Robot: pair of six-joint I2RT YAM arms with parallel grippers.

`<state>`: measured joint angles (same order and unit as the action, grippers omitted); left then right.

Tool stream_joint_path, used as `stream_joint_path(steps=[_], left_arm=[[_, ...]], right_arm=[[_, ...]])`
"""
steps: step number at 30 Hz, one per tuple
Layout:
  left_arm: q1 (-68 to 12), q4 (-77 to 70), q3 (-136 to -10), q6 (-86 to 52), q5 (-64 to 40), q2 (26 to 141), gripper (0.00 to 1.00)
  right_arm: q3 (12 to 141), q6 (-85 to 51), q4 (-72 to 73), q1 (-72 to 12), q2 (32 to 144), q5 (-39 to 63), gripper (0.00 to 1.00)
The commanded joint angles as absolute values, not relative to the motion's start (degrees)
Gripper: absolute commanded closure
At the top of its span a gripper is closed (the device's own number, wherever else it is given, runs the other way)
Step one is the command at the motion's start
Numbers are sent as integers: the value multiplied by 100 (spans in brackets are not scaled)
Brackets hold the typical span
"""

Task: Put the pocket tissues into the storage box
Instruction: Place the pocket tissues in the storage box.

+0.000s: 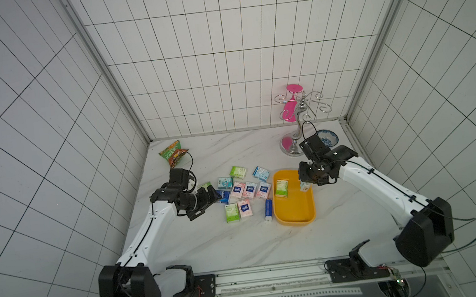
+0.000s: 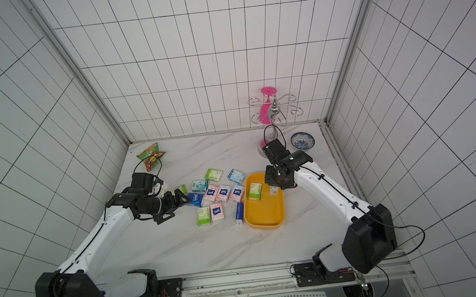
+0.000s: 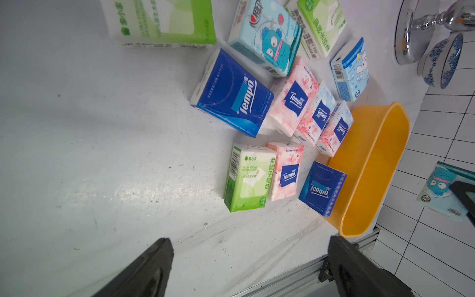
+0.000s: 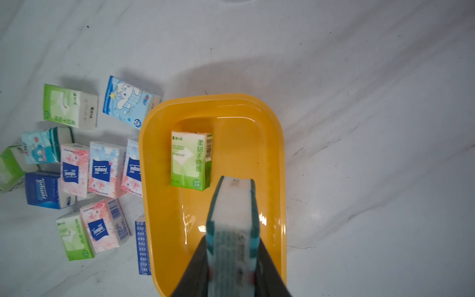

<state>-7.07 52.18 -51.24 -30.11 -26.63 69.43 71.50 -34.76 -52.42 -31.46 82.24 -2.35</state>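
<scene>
Right gripper (image 4: 231,243) clamped on a teal-and-white packet (image 4: 232,205): soft film wrap, held edge-on over the far right part of the storage box (image 4: 213,99). Print too blurred to read.

Box is glossy yellow-orange plastic, shallow, with rounded corners, and sits right of the loose packs. One light green packet (image 4: 191,160) lies flat on its floor, far left. It has Chinese characters down one side and a barcode on the edge.

Left gripper (image 3: 246,254) has jaws spread wide and empty, over the white marbled table (image 3: 90,154), left of the pile.

Loose pocket tissues:
- dark blue pack (image 3: 231,93), reads "Tempo"
- pink blossom pack (image 3: 291,97), also "Tempo"
- green pack (image 3: 246,177), "ULTRA STRONG"
- teal pack (image 3: 267,38), blue cartoon figure
</scene>
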Motion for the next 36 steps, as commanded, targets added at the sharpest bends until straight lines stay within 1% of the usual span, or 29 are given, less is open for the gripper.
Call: stream_joint_path(steps=[1,6,13,19,25,29,30,31,33,36], left_arm=[[-729,5298,-5161,-3080,-2478,6852,3],[-723,5221,-5159,-3120,-2500,6782,3],[-726,5170,-5426,-3059,-2689,7297,3],[-727,5146,-5485,-2989,-2616,7330,2],[-721,5125,-5345,-3023,-2607,7186,3],[-718,5152,-5300,-3024,-2560,7119,3],[-722,5167,-5300,-3023,-2543,7095,2],[-713,5182,-5300,-3018,-2529,7083,3],[-712,5198,-5292,-3023,-2498,7043,3],[-712,5196,-5300,-3041,-2479,7005,2]], right_arm=[[7040,-2887,-5341,-3111,8570,-275,75],[7083,-2706,-5159,-3118,9076,-417,75],[7147,-2532,-4946,-3178,9682,-697,76],[7280,-2505,-5003,-3312,10187,-1375,76],[7738,-2470,-5025,-3401,10732,-1577,76],[8027,-2486,-5062,-3455,11015,-1479,75],[8091,-2496,-5064,-3490,11046,-1473,74],[8148,-2504,-5075,-3518,11065,-1460,71],[8266,-2552,-5098,-3563,11066,-1382,60],[8421,-2674,-5154,-3560,10945,-1145,48]])
